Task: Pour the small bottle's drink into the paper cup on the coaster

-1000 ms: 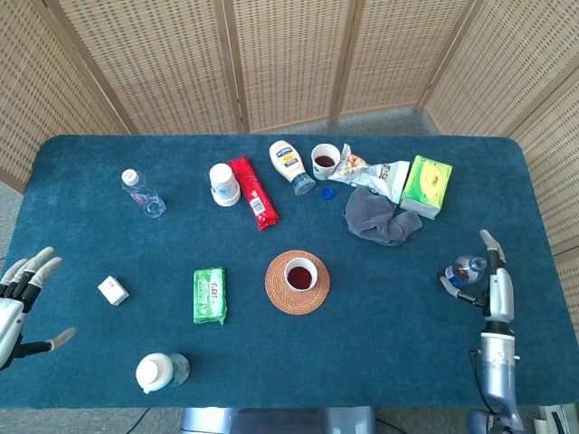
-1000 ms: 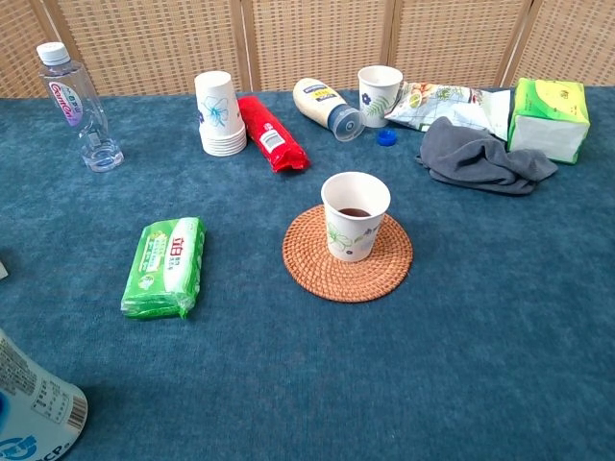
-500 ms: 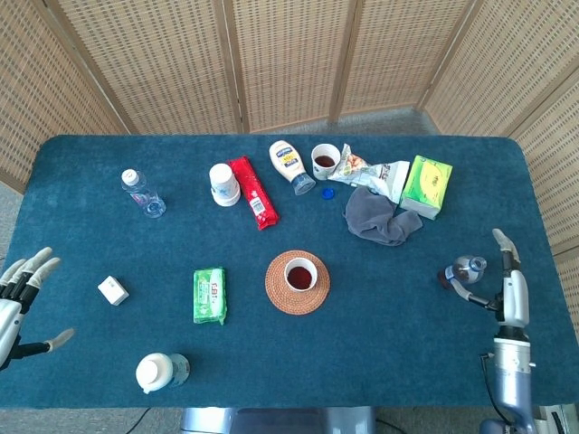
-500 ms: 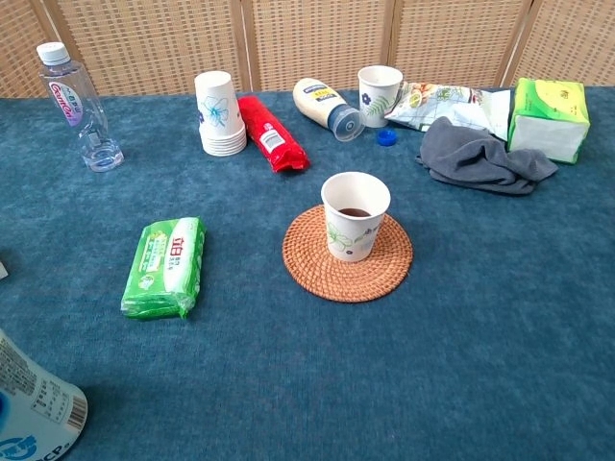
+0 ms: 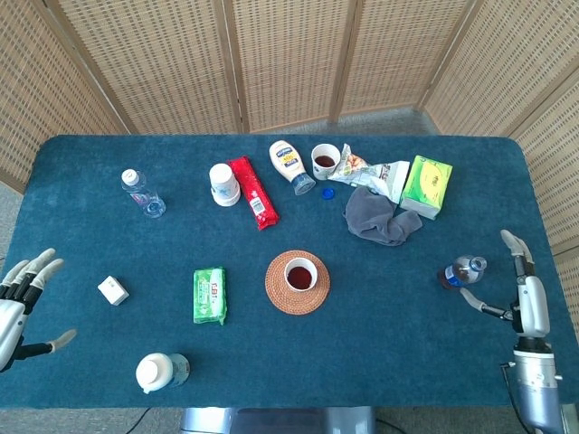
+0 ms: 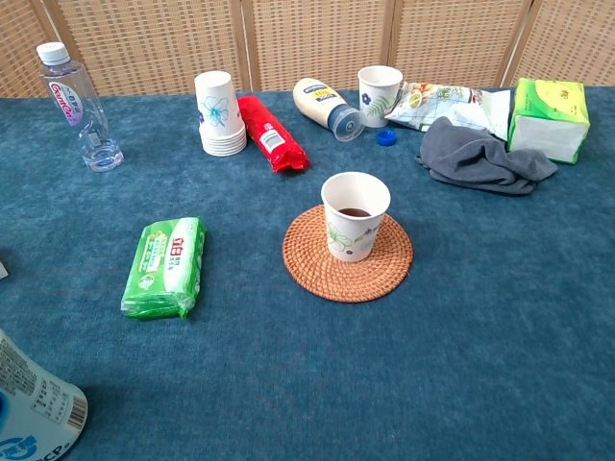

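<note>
A paper cup [image 5: 299, 273] [image 6: 355, 215] with dark drink in it stands on the round woven coaster [image 5: 278, 295] [image 6: 309, 267] mid-table. The small bottle [image 5: 462, 269] stands on the cloth near the right edge, free of any hand. My right hand [image 5: 522, 289] is just right of it and apart from it, fingers spread and empty. My left hand [image 5: 20, 298] hovers at the left table edge, fingers apart, holding nothing. Neither hand shows in the chest view.
At the back lie a water bottle [image 5: 142, 192], stacked cups [image 5: 223, 184], a red packet [image 5: 252, 191], a mayonnaise bottle [image 5: 290, 166], a second cup [image 5: 325, 160], a grey cloth [image 5: 380, 217] and a green box [image 5: 426, 185]. Green wipes [image 5: 209, 296], a white box [image 5: 113, 290] and a white-capped bottle [image 5: 159, 372] sit front left.
My right hand has moved up and a little to the right, away from the small bottle. The bottle now stands alone. The left hand stays put.
</note>
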You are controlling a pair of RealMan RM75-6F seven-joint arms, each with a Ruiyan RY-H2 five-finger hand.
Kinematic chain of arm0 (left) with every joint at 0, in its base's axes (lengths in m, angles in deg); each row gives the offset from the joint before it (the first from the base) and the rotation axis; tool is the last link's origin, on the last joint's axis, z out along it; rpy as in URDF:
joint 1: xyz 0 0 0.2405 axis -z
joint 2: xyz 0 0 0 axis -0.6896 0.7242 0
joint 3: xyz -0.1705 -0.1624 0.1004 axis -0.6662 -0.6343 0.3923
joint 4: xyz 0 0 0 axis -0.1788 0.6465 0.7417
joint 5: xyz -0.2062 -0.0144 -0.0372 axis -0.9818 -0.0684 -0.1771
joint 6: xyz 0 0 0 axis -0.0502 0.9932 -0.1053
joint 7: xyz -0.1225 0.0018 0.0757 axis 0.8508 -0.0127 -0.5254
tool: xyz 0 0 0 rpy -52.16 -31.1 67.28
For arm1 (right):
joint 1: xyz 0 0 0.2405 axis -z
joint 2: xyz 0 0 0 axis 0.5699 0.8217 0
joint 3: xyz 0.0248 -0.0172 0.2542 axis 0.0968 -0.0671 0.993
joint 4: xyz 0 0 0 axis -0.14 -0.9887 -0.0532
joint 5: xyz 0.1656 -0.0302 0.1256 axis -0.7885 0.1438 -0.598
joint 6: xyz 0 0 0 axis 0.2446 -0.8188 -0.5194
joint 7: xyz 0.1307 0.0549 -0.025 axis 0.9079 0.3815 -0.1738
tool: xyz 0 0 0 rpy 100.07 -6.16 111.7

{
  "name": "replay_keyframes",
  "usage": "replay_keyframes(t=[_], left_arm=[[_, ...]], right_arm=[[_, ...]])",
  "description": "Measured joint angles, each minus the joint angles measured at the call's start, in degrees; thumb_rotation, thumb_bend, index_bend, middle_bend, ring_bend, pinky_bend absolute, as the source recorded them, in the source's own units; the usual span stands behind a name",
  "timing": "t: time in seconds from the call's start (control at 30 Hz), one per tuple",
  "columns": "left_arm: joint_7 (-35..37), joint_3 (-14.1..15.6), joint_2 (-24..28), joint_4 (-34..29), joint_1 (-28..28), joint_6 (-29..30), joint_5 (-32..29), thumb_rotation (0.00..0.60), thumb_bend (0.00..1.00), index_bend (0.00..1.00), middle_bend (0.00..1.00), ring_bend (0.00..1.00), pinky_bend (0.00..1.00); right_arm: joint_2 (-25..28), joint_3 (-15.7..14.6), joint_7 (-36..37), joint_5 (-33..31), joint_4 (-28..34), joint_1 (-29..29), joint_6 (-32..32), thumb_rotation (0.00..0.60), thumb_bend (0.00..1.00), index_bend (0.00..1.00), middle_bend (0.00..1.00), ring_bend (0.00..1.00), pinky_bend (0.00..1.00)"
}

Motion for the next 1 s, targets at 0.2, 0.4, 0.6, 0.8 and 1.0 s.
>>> replay_keyframes(t=[0.2, 0.4, 0.6, 0.8, 1.0], left_arm=[[-1.14, 0.01, -0.25, -0.12, -0.05, -0.05, -0.1, 0.6, 0.11, 0.0, 0.0, 0.0, 0.0], [-3.47, 0.03, -0.77, -0.53, -0.16, -0.22, -0.33, 0.6, 0.12, 0.0, 0.0, 0.0, 0.0], [-8.13, -0.16, -1.87, -1.55, -1.22, 0.55, -1.92, 0.6, 0.11, 0.0, 0.0, 0.0, 0.0], [-14.19, -1.02, -3.7, -2.2, -2.75, 2.48, -4.64, 0.6, 0.12, 0.0, 0.0, 0.0, 0.0], [-20.76, -2.4, -6.4, -1.78, -4.33, 5.23, -7.3, 0.6, 0.12, 0.0, 0.0, 0.0, 0.0]], right_arm=[[2.71, -2.18, -3.59, 3.27, 0.13, -0.06, -0.47, 0.6, 0.0, 0.0, 0.0, 0.0, 0.0], [4.08, -4.34, -10.58, 5.9, 0.71, 0.61, -2.44, 0.6, 0.0, 0.0, 0.0, 0.0, 0.0], [4.32, -4.45, -17.91, 6.32, 1.58, 1.11, -4.26, 0.6, 0.0, 0.0, 0.0, 0.0, 0.0], [5.68, -4.99, -26.27, 5.4, 3.71, 1.8, -3.63, 0.6, 0.0, 0.0, 0.0, 0.0, 0.0], [7.87, -5.31, -31.4, 4.21, 7.16, 2.11, -2.23, 0.6, 0.0, 0.0, 0.0, 0.0, 0.0]])
